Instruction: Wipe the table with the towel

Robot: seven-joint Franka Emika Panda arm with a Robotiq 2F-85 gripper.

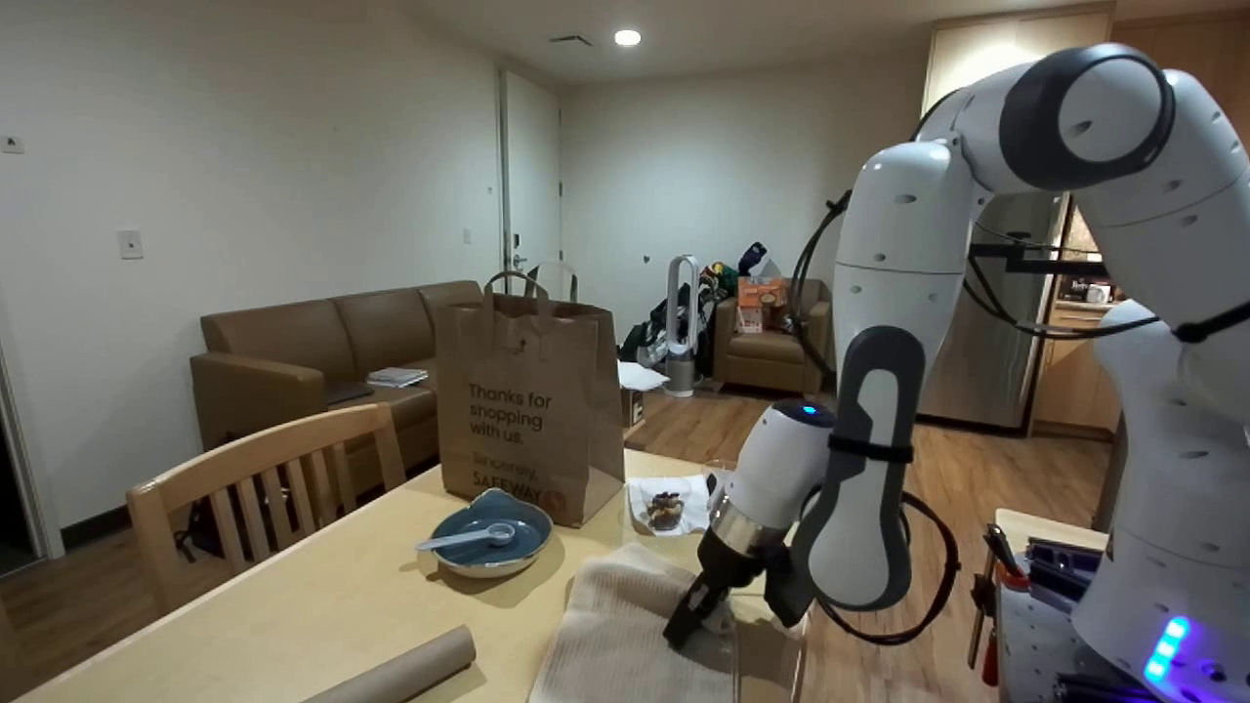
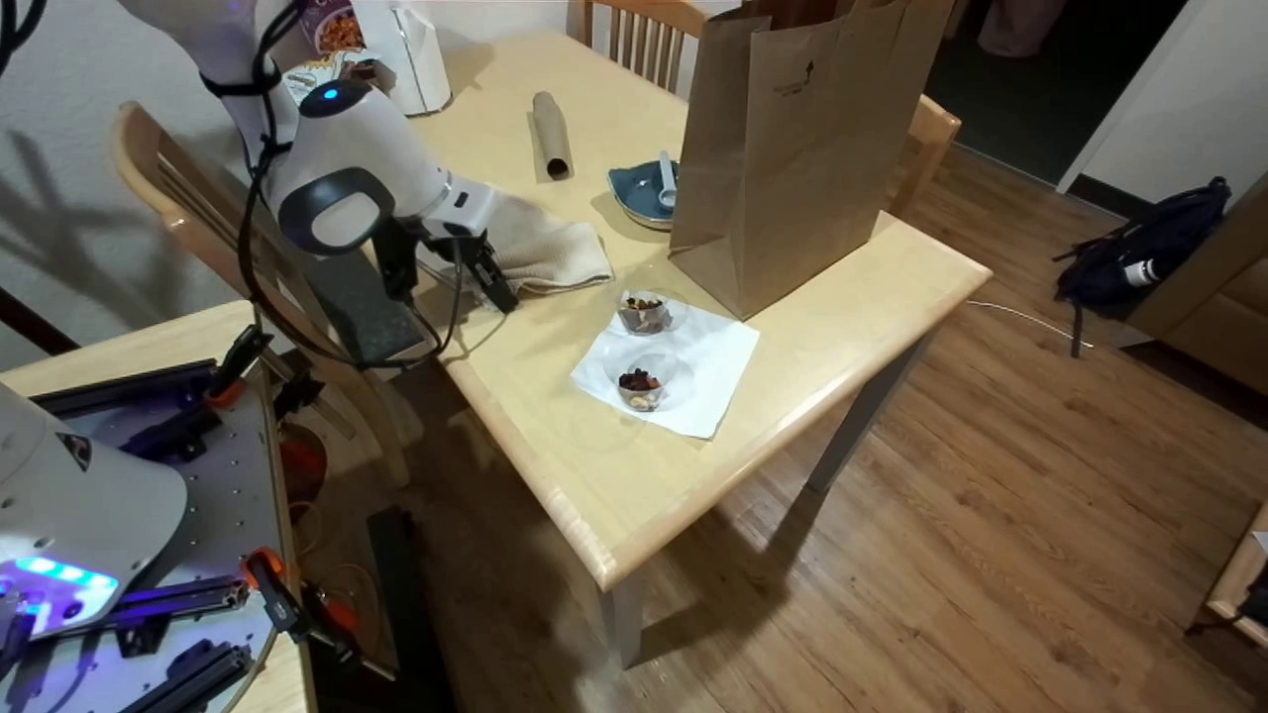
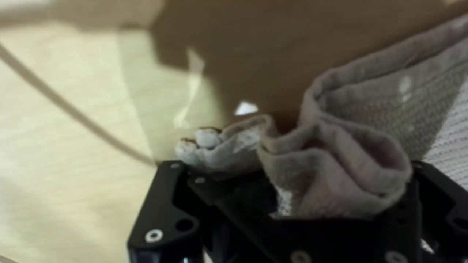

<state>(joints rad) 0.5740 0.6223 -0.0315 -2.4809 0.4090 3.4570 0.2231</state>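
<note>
The gripper (image 3: 292, 164) is down low at the towel (image 1: 620, 605), fingers (image 3: 166, 186) nearly shut, and look, it's bunched up in folds between them! In an exterior view the towel lies at the near right of the table (image 1: 283, 620), tube (image 1: 405, 672) to its left, with the bowl (image 1: 510, 558), spoon (image 1: 467, 539) resting in it, farther off beside the bag (image 1: 547, 391). In an exterior view, two cups (image 2: 642, 388) sit on white paper (image 2: 708, 366), right of the gripper.

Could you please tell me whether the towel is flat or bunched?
Partly bunched: the towel lies spread on the table but gathers into folds at the gripper.
</note>
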